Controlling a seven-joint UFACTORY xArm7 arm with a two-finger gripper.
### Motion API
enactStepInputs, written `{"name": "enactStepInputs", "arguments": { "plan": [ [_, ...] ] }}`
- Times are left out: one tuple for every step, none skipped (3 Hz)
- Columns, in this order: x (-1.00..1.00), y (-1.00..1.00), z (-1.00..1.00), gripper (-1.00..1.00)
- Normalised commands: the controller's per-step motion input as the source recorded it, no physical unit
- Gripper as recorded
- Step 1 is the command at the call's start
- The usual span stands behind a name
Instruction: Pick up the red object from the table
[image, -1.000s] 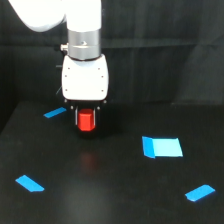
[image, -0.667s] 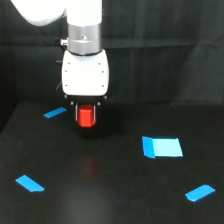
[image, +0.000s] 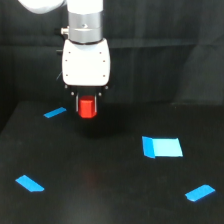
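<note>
Hanging below the white gripper head (image: 86, 62), the red object (image: 87, 107) is sitting between the two dark jaws, which are closing on its sides and gripping it. The block is showing clear of the black worktop (image: 110, 190), with dark surface visible beneath it and a faint reddish glint lying on the worktop lower down, roughly under the block. The arm's grey wrist section (image: 85, 22) is rising straight up out of the head toward the top edge of the exterior view.

Four flat blue patches are lying on the worktop. A thin strip (image: 55, 112) is sitting just beside the held block, on the exterior view's left, apart from it. A larger rectangular patch (image: 162, 147) is lying well apart on the exterior view's right. A slanted piece (image: 30, 183) is resting near the lower left, and another slanted piece (image: 200, 192) is resting near the lower right corner. A dark curtain-like backdrop (image: 165, 30) is filling the space behind the arm.
</note>
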Motion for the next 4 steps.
{"name": "enactStepInputs", "arguments": {
  "plan": [
    [-0.03, -0.06, 0.96, -1.0],
    [-0.04, 0.12, 0.77, -0.97],
    [0.13, -0.06, 0.56, -0.96],
    [0.06, 0.06, 0.4, -1.0]
  ]
}}
